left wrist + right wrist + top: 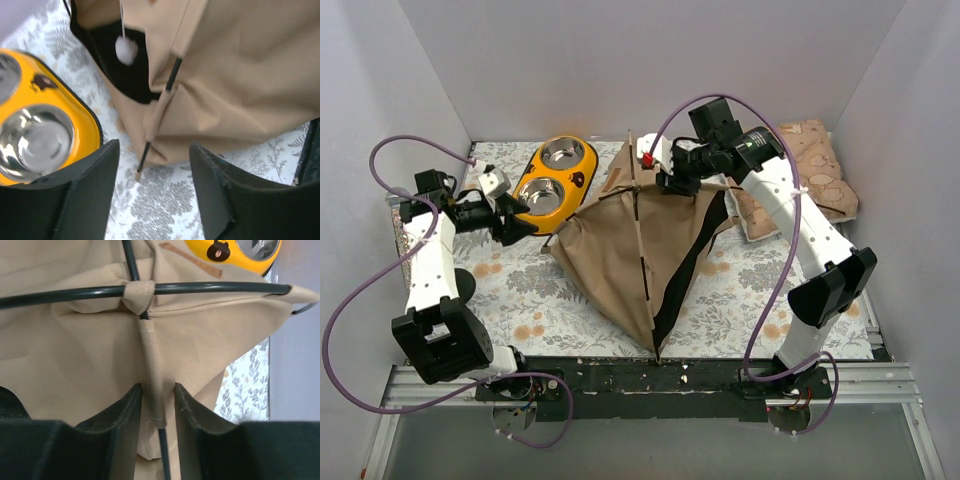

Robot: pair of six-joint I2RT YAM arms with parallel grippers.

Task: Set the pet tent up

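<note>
Black fingers (120, 420) of the right gripper (158, 390) are standing narrow on either side of the tan sleeve (152, 355) that is carrying one thin pole (164, 455), just below the loop where the two poles are crossing. A sliver of gap is showing on one side, so the jaws seem to be bracketing the sleeve rather than clamping it, probably to steady the frame near its peak. The pet tent (610, 255) is sitting half raised in the middle of the floral mat (520, 300), with the yellow double bowl (555, 185) just beside it on the left and the cushion (810, 180) behind on the right. The left gripper (153, 150) is hovering with jaws wide and nothing between them, facing the tent's left corner where a pole tip (141, 165) is poking out of the fabric, likely lining up to seat that end.
</note>
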